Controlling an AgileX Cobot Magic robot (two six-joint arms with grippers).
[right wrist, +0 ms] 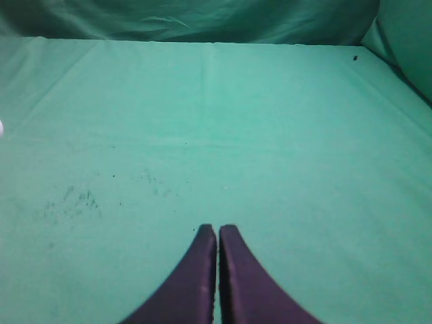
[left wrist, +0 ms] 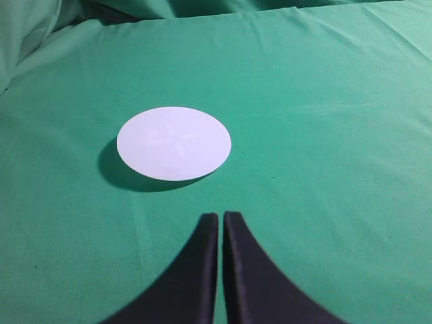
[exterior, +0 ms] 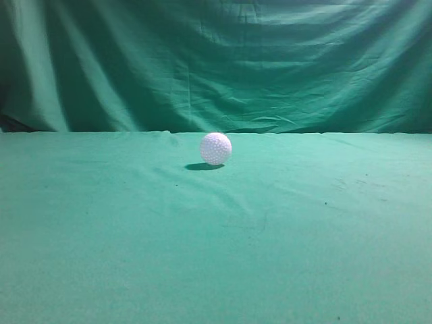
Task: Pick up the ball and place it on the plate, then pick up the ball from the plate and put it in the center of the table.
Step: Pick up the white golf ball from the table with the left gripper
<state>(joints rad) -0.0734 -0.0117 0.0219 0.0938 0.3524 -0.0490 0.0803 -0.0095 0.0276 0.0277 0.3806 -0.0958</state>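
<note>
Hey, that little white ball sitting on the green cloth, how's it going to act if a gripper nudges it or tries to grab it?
The ball is round and touches the table at a single spot, so a nudge would probably roll it. Its dimpled shell looks hard, likely stiff rather than squashy. A curved surface may squirt out of pinching fingers unless gripped across the middle.

text: none legible | labels: none | brands: none | numbers: none

Left claw (left wrist: 221,217) and right claw (right wrist: 217,229) — dark, smooth, curved fingers tapering to points.
</note>
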